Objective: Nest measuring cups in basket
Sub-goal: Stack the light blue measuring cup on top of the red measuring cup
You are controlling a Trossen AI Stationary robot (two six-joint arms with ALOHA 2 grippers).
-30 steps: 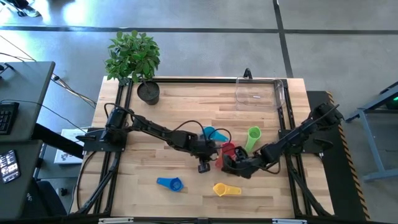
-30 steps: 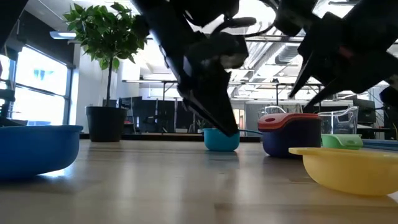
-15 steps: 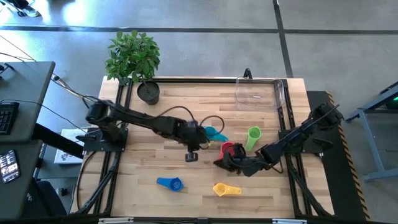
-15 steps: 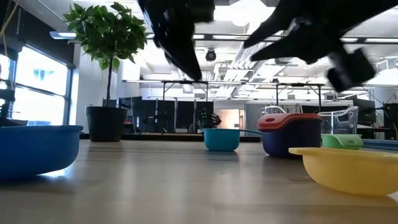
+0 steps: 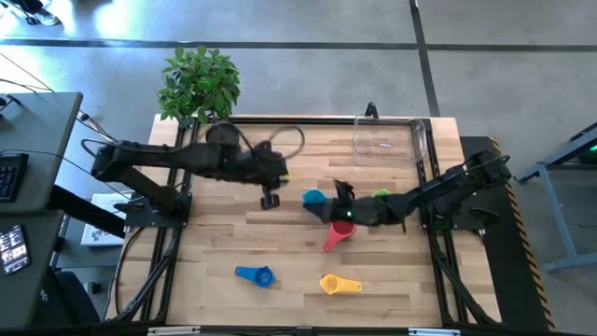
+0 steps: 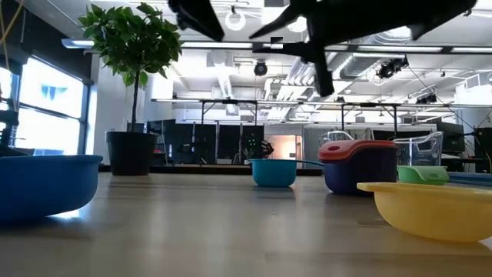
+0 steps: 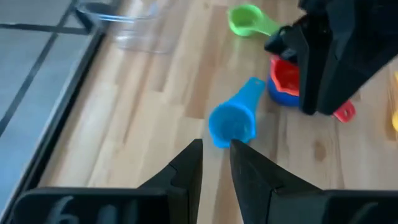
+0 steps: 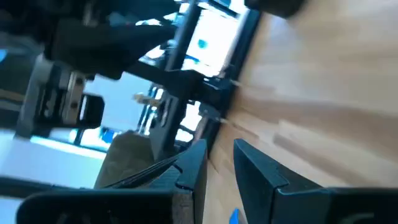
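A red cup (image 5: pixel 338 235) sits nested in a purple cup (image 6: pixel 361 175) at mid-table. The teal cup (image 5: pixel 314 197) and green cup (image 5: pixel 381 195) lie just beyond it, the green one partly under the right arm. The blue cup (image 5: pixel 254 274) and yellow cup (image 5: pixel 340 284) lie near the front edge. No orange cup is in view. The clear basket (image 5: pixel 390 140) stands at the far right. My right gripper (image 5: pixel 338 194) hovers above the table between the teal and green cups, part open and holding nothing. My left gripper (image 5: pixel 270 198), also part open and holding nothing, hangs left of the teal cup (image 7: pixel 233 118).
A black plant pot (image 5: pixel 222 138) with a leafy plant stands at the far left corner. A dark metal frame (image 5: pixel 429 187) runs around the tabletop. The left half of the table between the pot and the blue cup (image 6: pixel 42 185) is bare wood.
My left gripper has risen and pulled back from beside the red cup toward the table's left and far side. My right gripper has lifted off the red cup and swung toward the far edge, above the teal and green cups. The red cup stays nested in the purple one.
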